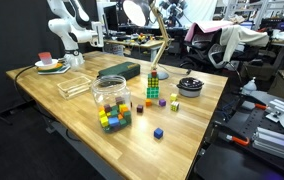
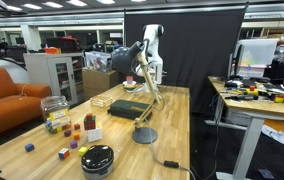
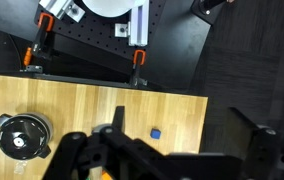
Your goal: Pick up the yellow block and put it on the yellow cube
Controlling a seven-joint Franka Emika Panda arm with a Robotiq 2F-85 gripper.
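A small yellow cube sits on the wooden table near a black round dish; in an exterior view it is likely the pale yellow cube. More yellow blocks lie among the loose coloured blocks inside a clear jar. The arm stands raised over the edge of the table, well above the black dish and the blue cube, and its gripper shows in neither exterior view. In the wrist view my gripper is open and empty, with a blue cube on the table far below it.
A desk lamp stands mid-table. A stack of puzzle cubes, a dark green box, a clear tray, a red cube and a blue cube lie around. The black dish shows in the wrist view.
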